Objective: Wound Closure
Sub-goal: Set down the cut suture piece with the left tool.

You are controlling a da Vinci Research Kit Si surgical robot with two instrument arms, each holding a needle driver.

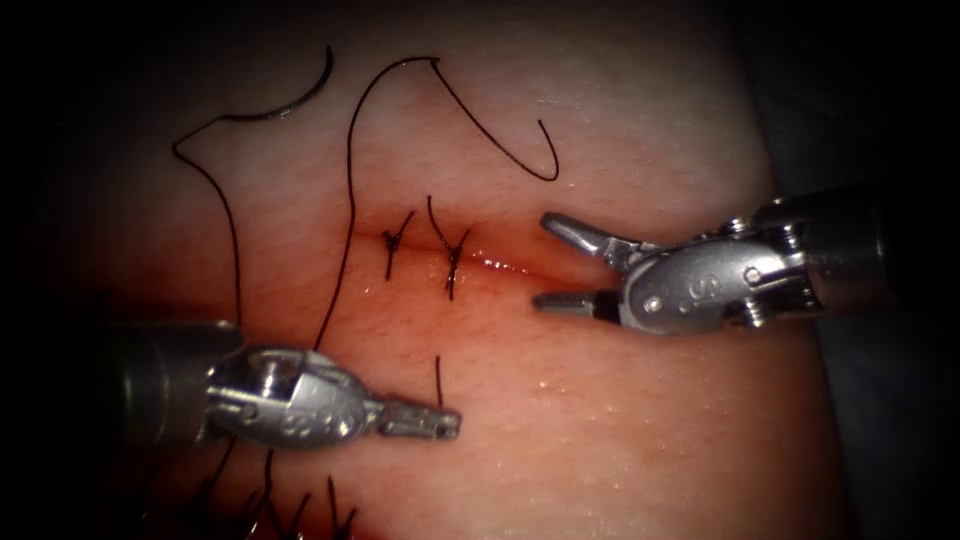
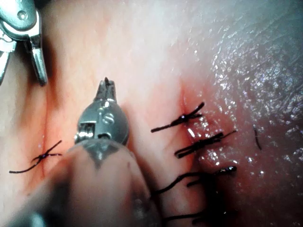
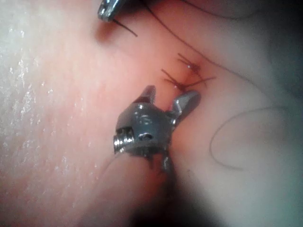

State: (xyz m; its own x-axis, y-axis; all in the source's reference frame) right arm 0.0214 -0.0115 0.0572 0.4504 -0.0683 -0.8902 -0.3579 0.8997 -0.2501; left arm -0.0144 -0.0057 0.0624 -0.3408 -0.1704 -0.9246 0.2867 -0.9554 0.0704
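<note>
Your right tool (image 1: 545, 262) is sitting with its jaws spread wide apart and gripping nothing, one jaw above the cut (image 1: 500, 266) and one below it, at the cut's right end. Your left tool (image 1: 440, 422) is lying on the tissue (image 1: 620, 420) below the cut, toward the tissue's near edge, jaws pressed together; a short upright end of thread (image 1: 438, 380) is rising at their tip, though you cannot tell whether they are pinching it. The needle (image 1: 305, 92) is resting free on the tissue near its far left corner, outside the flesh, held by neither tool. The thread (image 1: 350, 170) is trailing from it in loose loops across the tissue. Two knotted stitches (image 1: 452, 252) are crossing the cut's left part, and red fluid (image 1: 495, 264) is glistening along the cut
</note>
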